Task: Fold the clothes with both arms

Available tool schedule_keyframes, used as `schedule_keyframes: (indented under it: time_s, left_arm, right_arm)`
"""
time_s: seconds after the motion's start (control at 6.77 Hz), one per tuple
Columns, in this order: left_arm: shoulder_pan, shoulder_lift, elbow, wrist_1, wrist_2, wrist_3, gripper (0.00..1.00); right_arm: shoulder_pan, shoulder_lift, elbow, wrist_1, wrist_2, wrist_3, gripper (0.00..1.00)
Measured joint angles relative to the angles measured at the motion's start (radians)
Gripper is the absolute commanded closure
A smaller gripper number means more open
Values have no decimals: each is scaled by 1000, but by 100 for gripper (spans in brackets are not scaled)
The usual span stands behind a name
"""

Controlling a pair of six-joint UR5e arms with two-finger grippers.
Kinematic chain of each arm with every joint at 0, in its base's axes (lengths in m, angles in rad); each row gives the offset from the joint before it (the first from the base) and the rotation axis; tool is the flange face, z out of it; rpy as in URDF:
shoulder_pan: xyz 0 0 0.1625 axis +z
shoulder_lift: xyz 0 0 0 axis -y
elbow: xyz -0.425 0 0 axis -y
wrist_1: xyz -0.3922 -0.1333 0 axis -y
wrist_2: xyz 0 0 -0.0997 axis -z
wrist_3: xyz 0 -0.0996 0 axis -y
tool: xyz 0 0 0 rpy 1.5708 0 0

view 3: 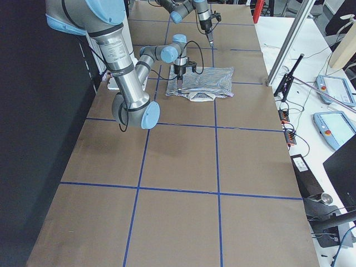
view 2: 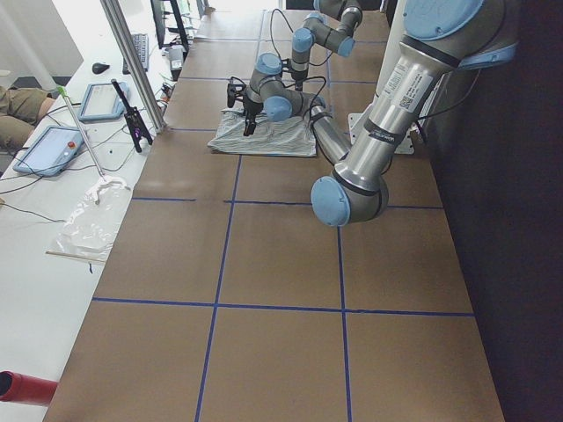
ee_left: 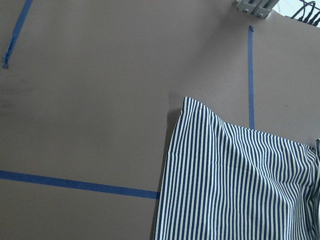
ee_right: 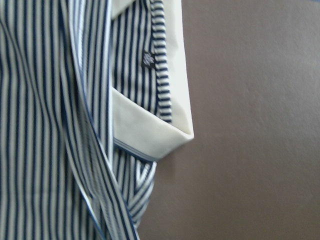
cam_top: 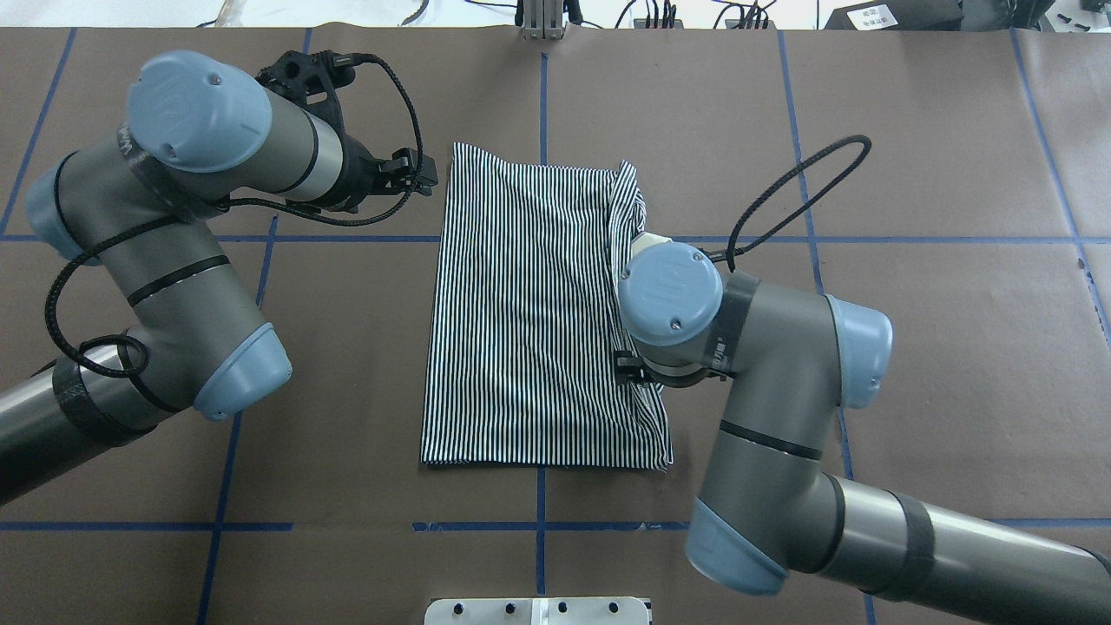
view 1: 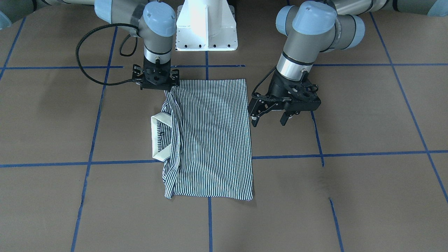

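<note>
Overhead exterior: I am logging polo shirt [cam_top: 521, 304] lying folded, counter [cam_top: 911, 347] showing wide beyond every edge; left claw [view 1: 269, 120] hanging spread, empty; right claw [view 1: 156, 81] grip: open, empty.

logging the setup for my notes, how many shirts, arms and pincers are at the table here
striped polo shirt: 1
robot arms: 2, left arm and right arm
pincers: 2, left pincer and right pincer
total: 5

The striped shirt [ee_left: 235, 185] covers the middle of the brown table [ee_left: 100, 100], beside blue tape lines [ee_left: 75, 184].
</note>
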Motion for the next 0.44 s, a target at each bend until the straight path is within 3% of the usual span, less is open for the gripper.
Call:
schedule_keyframes:
  time_s: [0.3, 0.44]
  left_arm:
    - [0, 4, 11, -29, 0, 0, 0]
    - [0, 5, 13, -35, 0, 0, 0]
  right_arm:
    - [16, 81, -181, 115, 2, -18, 0]
    - [16, 87, -220, 139, 12, -21, 0]
